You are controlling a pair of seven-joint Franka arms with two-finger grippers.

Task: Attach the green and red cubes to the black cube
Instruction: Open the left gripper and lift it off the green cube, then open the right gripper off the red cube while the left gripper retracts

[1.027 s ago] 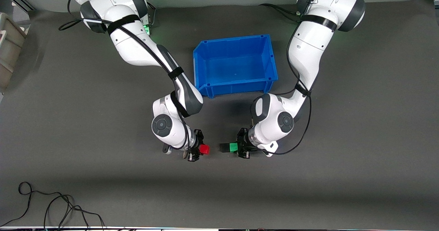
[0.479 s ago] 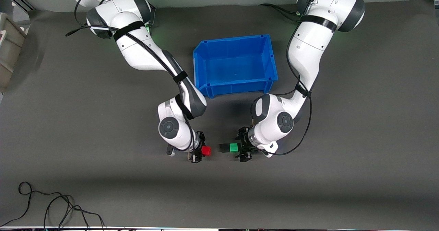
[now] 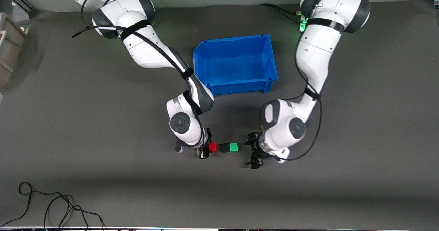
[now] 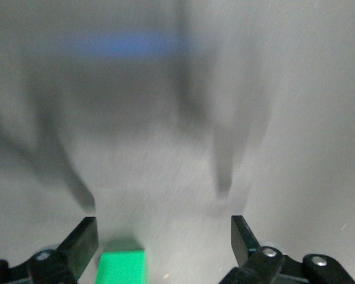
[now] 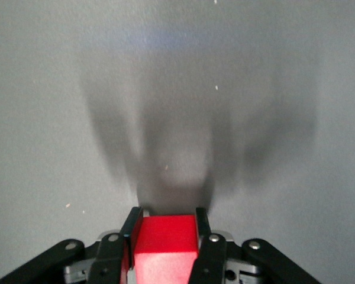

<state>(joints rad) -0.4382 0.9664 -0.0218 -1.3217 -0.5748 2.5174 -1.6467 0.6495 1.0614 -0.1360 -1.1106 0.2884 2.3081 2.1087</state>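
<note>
The red cube (image 3: 213, 147), the black cube (image 3: 224, 148) and the green cube (image 3: 234, 147) lie in one row on the grey mat, with a small gap between the red one and the black one, the black one in the middle. My right gripper (image 3: 208, 148) is shut on the red cube, which shows between its fingers in the right wrist view (image 5: 165, 239). My left gripper (image 3: 253, 154) is open, just off the green cube's end of the row, toward the left arm's end of the table. In the left wrist view the green cube (image 4: 123, 261) lies close beside one finger (image 4: 83, 242), not gripped.
An empty blue bin (image 3: 236, 87) stands farther from the front camera than the cubes, between the two arms. A grey box (image 3: 8, 49) sits at the table edge at the right arm's end. A black cable (image 3: 51, 207) lies near the front edge.
My right gripper has carried the red cube close to the black cube, with a small gap still left. My left gripper has let go of the green cube and drawn back toward the left arm's end.
</note>
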